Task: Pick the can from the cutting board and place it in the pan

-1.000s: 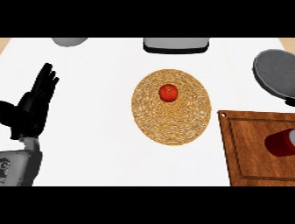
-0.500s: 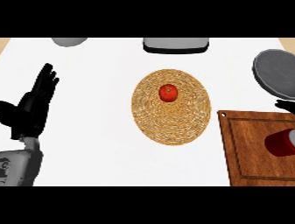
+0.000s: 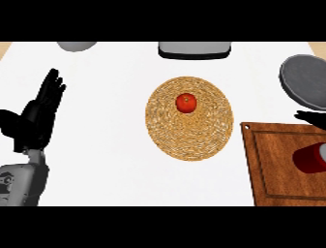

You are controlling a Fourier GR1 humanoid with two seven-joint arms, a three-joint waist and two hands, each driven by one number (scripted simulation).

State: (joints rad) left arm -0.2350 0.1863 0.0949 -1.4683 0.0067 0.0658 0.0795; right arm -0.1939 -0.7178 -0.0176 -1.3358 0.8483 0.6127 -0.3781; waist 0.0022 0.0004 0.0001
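Note:
A red can [image 3: 317,158] stands upright on the wooden cutting board [image 3: 279,179] at the lower right. The grey pan [image 3: 314,81] sits beyond the board near the right edge. My right hand [image 3: 325,121] comes in from the right edge, just above the can and below the pan; its fingers look straight, touching nothing. My left hand [image 3: 33,118] rests open at the left, fingers up, far from the can.
A round woven mat [image 3: 189,131] with a red tomato [image 3: 186,102] on it lies mid-counter. A grey tray-like object [image 3: 194,49] and a grey bowl [image 3: 77,45] sit at the far edge.
My right hand has slid down from beside the pan toward the cutting board and now reaches farther in over the can. The left hand has not moved.

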